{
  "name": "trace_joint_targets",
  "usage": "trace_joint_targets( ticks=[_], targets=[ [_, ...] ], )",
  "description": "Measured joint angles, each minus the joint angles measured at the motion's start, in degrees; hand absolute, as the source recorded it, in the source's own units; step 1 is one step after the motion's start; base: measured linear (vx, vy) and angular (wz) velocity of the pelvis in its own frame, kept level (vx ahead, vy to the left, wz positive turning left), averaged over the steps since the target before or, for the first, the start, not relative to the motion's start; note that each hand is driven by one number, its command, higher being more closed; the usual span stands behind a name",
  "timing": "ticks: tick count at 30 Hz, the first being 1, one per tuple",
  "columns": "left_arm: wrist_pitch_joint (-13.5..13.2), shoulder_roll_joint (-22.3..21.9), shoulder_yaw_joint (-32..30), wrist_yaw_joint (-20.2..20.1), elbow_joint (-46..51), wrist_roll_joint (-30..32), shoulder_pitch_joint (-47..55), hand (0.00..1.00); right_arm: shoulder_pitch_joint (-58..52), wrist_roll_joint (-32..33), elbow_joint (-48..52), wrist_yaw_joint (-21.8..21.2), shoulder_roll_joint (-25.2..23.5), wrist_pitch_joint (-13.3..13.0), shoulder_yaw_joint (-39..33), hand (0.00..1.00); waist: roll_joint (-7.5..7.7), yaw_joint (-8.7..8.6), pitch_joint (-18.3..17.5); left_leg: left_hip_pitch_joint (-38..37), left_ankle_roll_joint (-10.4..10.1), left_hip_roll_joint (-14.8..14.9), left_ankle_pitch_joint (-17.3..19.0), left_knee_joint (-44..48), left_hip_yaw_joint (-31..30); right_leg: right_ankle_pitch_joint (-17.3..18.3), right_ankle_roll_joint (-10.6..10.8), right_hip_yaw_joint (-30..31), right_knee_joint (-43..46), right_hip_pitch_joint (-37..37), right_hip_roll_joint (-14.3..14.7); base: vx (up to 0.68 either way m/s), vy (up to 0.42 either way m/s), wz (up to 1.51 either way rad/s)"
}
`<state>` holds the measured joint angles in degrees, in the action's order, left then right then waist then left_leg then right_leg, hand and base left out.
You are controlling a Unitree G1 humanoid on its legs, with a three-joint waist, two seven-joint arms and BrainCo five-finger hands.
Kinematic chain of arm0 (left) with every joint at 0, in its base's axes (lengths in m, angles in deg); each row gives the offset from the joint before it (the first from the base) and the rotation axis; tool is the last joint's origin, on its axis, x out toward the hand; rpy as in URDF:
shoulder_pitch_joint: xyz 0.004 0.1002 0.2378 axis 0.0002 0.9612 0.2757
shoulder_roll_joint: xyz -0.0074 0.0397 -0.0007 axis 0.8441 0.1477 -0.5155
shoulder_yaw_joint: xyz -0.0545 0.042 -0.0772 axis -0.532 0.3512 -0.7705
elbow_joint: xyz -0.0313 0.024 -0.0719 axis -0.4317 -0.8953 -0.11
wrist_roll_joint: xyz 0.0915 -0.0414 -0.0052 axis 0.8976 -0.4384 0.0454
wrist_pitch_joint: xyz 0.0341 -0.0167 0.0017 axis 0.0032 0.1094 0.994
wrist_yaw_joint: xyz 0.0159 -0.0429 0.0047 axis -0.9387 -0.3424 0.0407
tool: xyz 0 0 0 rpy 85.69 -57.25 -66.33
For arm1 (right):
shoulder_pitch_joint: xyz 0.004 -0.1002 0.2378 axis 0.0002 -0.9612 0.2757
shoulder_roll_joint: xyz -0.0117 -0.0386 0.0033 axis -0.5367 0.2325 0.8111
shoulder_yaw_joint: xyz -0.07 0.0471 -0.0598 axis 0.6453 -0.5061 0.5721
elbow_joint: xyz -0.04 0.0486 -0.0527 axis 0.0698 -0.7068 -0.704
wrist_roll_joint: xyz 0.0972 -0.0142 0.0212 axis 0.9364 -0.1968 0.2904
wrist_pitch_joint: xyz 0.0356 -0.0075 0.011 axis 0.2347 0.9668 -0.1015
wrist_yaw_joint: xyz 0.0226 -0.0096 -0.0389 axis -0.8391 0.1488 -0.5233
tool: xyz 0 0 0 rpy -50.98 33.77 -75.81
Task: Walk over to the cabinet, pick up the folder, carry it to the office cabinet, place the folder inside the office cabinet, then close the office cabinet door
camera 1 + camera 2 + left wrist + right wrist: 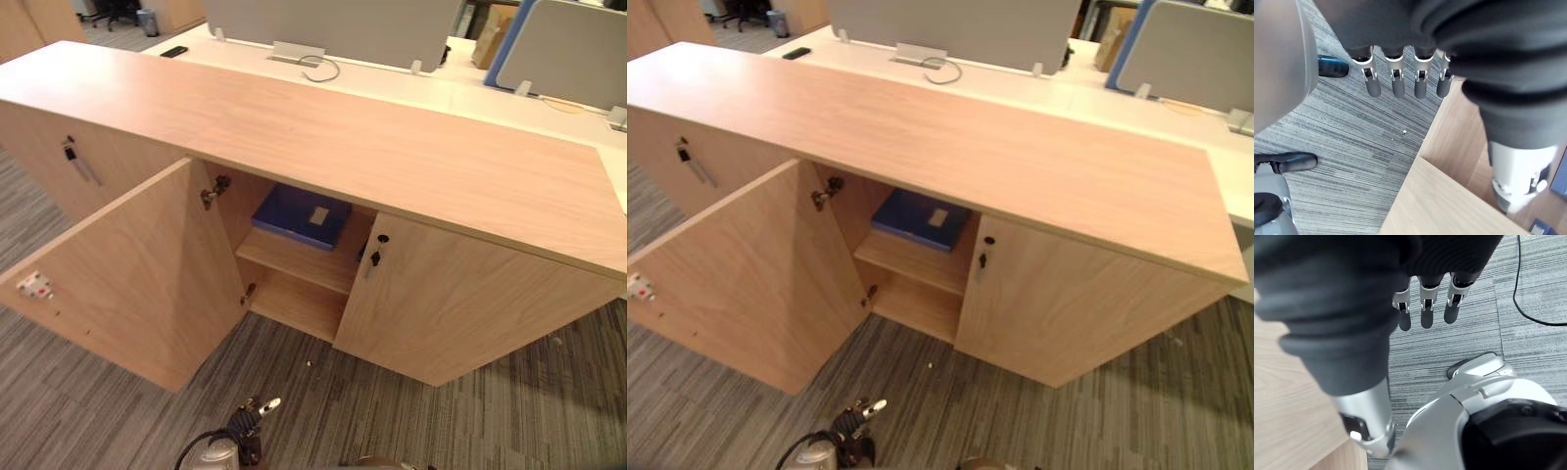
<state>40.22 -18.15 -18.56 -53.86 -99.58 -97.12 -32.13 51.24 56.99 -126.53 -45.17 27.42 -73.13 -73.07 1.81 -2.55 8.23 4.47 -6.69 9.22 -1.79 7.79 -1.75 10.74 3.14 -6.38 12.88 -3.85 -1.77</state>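
1. The blue folder lay flat on the upper shelf inside the office cabinet, a pale label on its cover, well apart from both hands
2. The left hand hung over the carpet just near the open compartment, fingers straight and fully open, holding nothing; the wooden edge of the open door showed beside it
3. The right hand hung over the carpet too, on the near side of the cabinet, fingers straight and slack, with nothing in them
4. The compartment's door stood swung wide out to the left and towards the near side, a small red-and-white tag at its outer edge
5. The door to the right was closed, with a key hanging in its lock; a further door on the far left carried its own keys
6. The cabinet's long wooden top was bare
7. Beyond it ran a white desk with grey partition screens and a loop of cable; grey striped carpet covered the floor
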Motion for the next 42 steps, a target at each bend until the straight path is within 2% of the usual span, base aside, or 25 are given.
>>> trace_joint_targets(
  ticks=[1, 2, 4, 5, 6, 7, 9, 11, 13, 15, 18, 22, 25, 28, 33, 38, 42],
  targets=[
    [0.01, 0.08, -0.03, -0.17, -0.04, -1.03, -0.16, 0.0, 0.0, 0.01, -0.01, 0.0, -0.03, -0.01, -0.08, 0.0, 0.09, 0.02, 0.05, 0.91, 0.35, 0.05, 0.29, 1.27, 0.47, 0.11, -0.43, -0.55, 0.0, 0.03, -0.29, -0.16, 0.002, 0.31],
    [0.08, 0.23, -0.25, -0.67, -0.08, -3.6, -0.43, 0.0, 0.04, 0.07, -0.09, 0.0, -0.16, -0.03, -1.08, 0.0, 0.12, 0.12, 0.24, 2.49, 2.21, 0.82, 2.25, 5.73, 4.59, 0.25, -1.19, -1.33, -0.01, 0.34, -0.87, -0.14, 0.034, 0.14],
    [0.14, 0.24, -1.69, -1.16, -0.63, -6.64, -0.5, 0.0, -0.39, 0.97, -0.78, 0.03, -0.35, -0.05, -3.03, 0.0, 0.01, 0.09, 0.17, 3.04, 4.65, 2.18, 5.65, 11.82, 12.97, 0.44, -1.3, -1.45, 0.46, -0.1, -1.91, -0.16, 0.119, 0.06],
    [0.12, 0.32, -2.47, -1.21, -0.67, -7.59, -0.36, 0.0, -0.87, 1.91, -0.92, 0.02, -0.6, -0.04, -3.89, 0.0, 0.0, 0.24, 0.01, 2.68, 3.56, 1.66, 4.97, 10.41, 13.45, 0.69, -0.86, -1.34, 0.55, -0.04, -2.44, -0.13, 0.181, 0.03],
    [0.13, 0.5, -3.29, -1.28, -0.73, -8.15, -0.15, 0.0, -1.28, 2.35, -0.97, 0.02, -1.16, -0.04, -4.8, 0.0, 0.11, 0.24, -0.2, 2.18, 3.72, 0.58, 3.91, 8.2, 13.7, 0.88, -0.48, -1.22, 0.22, 0.07, -2.99, -0.1, 0.222, 0.1],
    [0.15, 0.94, -5.47, -1.48, -1.21, -8.35, 0.21, 0.0, -2.43, 3.07, -1.0, 0.02, -2.01, -0.1, -6.33, 0.0, 0.95, 0.04, -0.81, 0.25, 4.13, -2.43, 0.45, 0.47, 13.82, 0.33, 0.34, -1.07, -1.25, 0.77, -4.73, -0.06, 0.156, 0.21],
    [0.21, 1.21, -8.8, -1.49, -1.29, -8.27, 0.84, 0.0, -3.52, 4.37, -1.07, -0.01, -2.36, 0.03, -8.57, 0.0, 0.86, -0.77, -1.35, -2.32, 4.55, -5.16, -4.49, -10.35, 13.62, -0.24, 1.3, -1.16, -3.51, 1.67, -5.68, -0.02, 0.143, 0.44],
    [0.25, 2.19, -11.57, -1.38, -1.62, -7.68, 1.33, 0.0, -4.38, 4.71, -1.12, 0.06, -2.68, 0.05, -10.24, 0.0, 0.52, -1.37, -1.0, -2.32, 5.16, -6.23, -7.0, -13.33, 13.63, -1.01, 2.55, -1.25, -4.74, 1.52, -6.12, 0.01, 0.167, 0.54],
    [0.3, 3.49, -15.0, -1.03, -2.08, -7.58, 2.19, 0.0, -5.19, 4.83, -1.12, 0.05, -2.78, 0.04, -10.12, 0.0, 0.69, -1.17, -1.42, -2.74, 6.02, -7.55, -6.96, -13.33, 13.58, -1.22, 2.92, -1.22, -6.02, 0.15, -7.07, 0.03, 0.142, 0.28],
    [0.27, 4.82, -21.61, -0.06, -2.29, -7.29, 1.54, 0.0, -4.12, 5.13, -1.04, 0.01, -2.8, -0.19, -10.04, 0.0, 0.56, -1.19, -1.63, -2.71, 7.03, -9.26, -6.23, -13.33, 13.36, -1.21, 3.14, -1.25, -7.3, -0.75, -8.35, 0.07, 0.13, 0.16],
    [0.22, 7.5, -28.39, 1.94, -2.31, -7.28, -0.22, 0.0, -3.58, 6.31, -1.06, -0.03, -2.86, -0.3, -10.02, 0.0, 0.68, -1.13, -1.68, -2.79, 7.94, -11.02, -5.35, -13.33, 12.91, -1.2, 3.17, -1.21, -8.46, -1.75, -9.66, 0.08, 0.095, 0.14],
    [0.2, 11.63, -35.0, 3.49, -2.5, -7.38, -2.51, 0.0, -3.24, 6.46, -1.14, -0.05, -2.96, -0.82, -9.98, 0.0, 0.92, -0.71, -1.76, -4.14, 7.89, -12.52, -4.36, -13.32, 12.73, -1.96, 3.93, -1.27, -9.42, -3.92, -10.87, 0.11, 0.033, 0.04],
    [0.14, 15.15, -38.2, 4.34, -4.45, -8.23, -5.45, 0.0, -2.61, 6.47, -1.22, -0.06, -2.95, -0.94, -9.95, 0.0, 0.95, -0.26, -1.71, -4.81, 7.88, -12.39, -4.04, -13.31, 12.77, -2.02, 3.88, -1.3, -9.85, -5.03, -10.65, 0.12, -0.044, -0.01],
    [0.22, 18.41, -40.57, 4.63, -6.98, -8.34, -8.52, 0.0, -2.0, 6.5, -1.2, -0.16, -2.89, -1.25, -9.87, 0.0, 0.94, 0.07, -1.7, -5.27, 7.28, -11.92, -3.57, -13.31, 12.86, -2.13, 3.69, -1.22, -9.98, -5.38, -9.94, 0.06, -0.061, -0.04],
    [0.37, 25.94, -40.47, 4.73, -7.46, -8.06, -13.43, 0.0, -2.24, 6.48, -1.21, -0.45, -2.24, -1.28, -8.92, 0.0, 0.67, 0.41, -1.52, -6.66, 6.27, -9.86, -2.71, -13.29, 13.96, -2.89, 2.46, -1.0, -9.75, -5.47, -8.01, 0.03, -0.078, -0.14],
    [0.37, 29.83, -36.86, 4.78, -8.25, -8.18, -20.09, 0.0, -2.67, 6.51, -1.16, -0.62, -1.72, -1.28, -8.93, 0.0, 0.46, 0.32, -1.39, -6.91, 5.97, -9.52, -2.51, -13.29, 15.01, -2.89, 2.42, -0.16, -9.35, -4.93, -7.85, -0.02, -0.041, -0.12],
    [0.34, 31.46, -34.39, 5.16, -9.88, -13.63, -23.59, 0.0, -3.32, 6.7, -1.1, -1.23, -1.73, -1.2, -8.93, 0.0, -0.04, 0.27, -1.08, -7.54, 5.67, -9.04, -2.24, -13.29, 16.85, -2.89, 2.41, 0.57, -7.95, -3.85, -7.71, -0.05, -0.017, -0.24]
  ],
)
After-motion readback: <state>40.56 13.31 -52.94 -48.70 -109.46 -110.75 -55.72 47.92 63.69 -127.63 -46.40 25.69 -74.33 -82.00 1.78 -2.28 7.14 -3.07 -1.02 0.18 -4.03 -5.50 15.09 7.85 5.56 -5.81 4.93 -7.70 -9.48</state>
